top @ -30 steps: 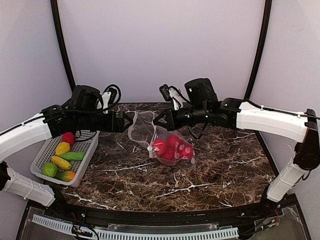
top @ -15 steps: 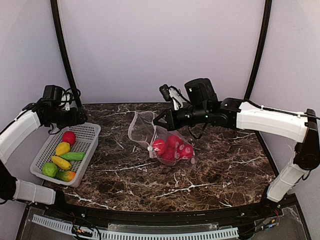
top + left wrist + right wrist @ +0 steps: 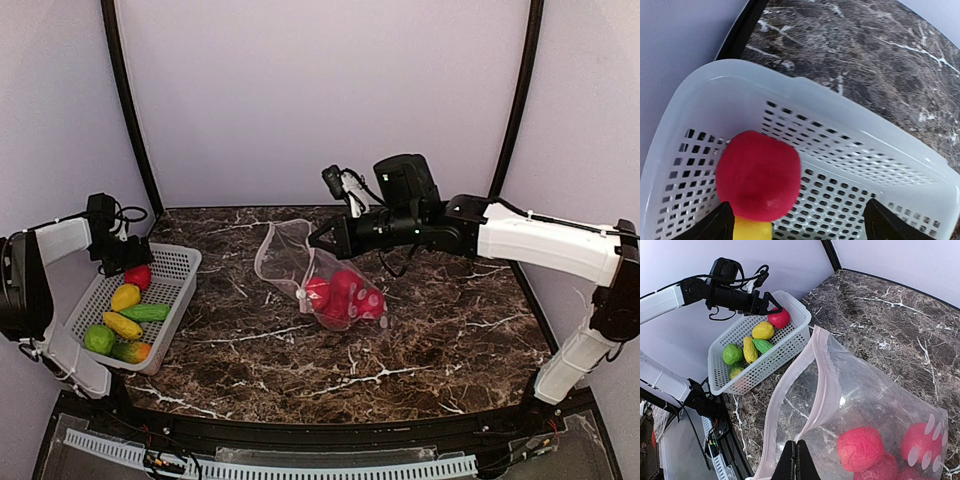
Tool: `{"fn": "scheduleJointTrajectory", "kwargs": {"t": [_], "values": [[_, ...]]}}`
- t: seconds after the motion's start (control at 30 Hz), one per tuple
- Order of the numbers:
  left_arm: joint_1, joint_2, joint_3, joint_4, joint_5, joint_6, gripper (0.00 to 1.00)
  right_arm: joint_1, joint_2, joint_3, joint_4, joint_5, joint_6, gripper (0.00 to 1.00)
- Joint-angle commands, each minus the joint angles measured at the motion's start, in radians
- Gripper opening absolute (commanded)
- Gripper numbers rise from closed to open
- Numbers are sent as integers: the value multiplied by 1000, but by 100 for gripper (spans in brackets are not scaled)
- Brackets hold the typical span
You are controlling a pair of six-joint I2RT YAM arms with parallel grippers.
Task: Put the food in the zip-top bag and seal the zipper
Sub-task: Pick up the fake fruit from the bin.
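Zip-top bag [image 3: 290, 255]: mid-table, red food pieces [image 3: 345, 295] inside | right gripper [image 3: 796, 460]: jaws pinched on bag rim, lifting mouth open for loading | left gripper [image 3: 799, 227]: jaws wide above red fruit [image 3: 758, 175] in basket [image 3: 865, 145], positioned for pick.

Our right gripper [image 3: 795, 457] pinched shut on the zip-top bag [image 3: 865, 385], our left gripper [image 3: 800, 222] spread wide, well left of it.

You see the table [image 3: 420, 340] as polished dark marble. The basket [image 3: 850, 150] at the left is matt white perforated plastic. The zip-top bag [image 3: 865, 385] is thin clear plastic; the food [image 3: 758, 175] looks wrinkled.
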Motion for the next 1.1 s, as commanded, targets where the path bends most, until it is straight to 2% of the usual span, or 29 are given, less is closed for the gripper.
{"fn": "scheduleJointTrajectory", "kwargs": {"t": [0.0,0.27,0.47,0.63,0.77,1.07], "values": [[50,64,50,34,6,34,90,7,-36,-18,25,22,-15,0],[53,161,113,31,-38,81,90,7,-32,-13,24,16,-18,0],[53,205,132,4,15,87,90,7,-35,-16,24,24,-17,0],[53,198,123,-1,105,76,89,7,-23,-10,29,15,-10,0],[49,178,113,-3,123,80,89,7,-18,-7,31,13,-7,0],[50,242,175,-111,-2,134,90,7,-13,-3,31,12,-6,0]]}}
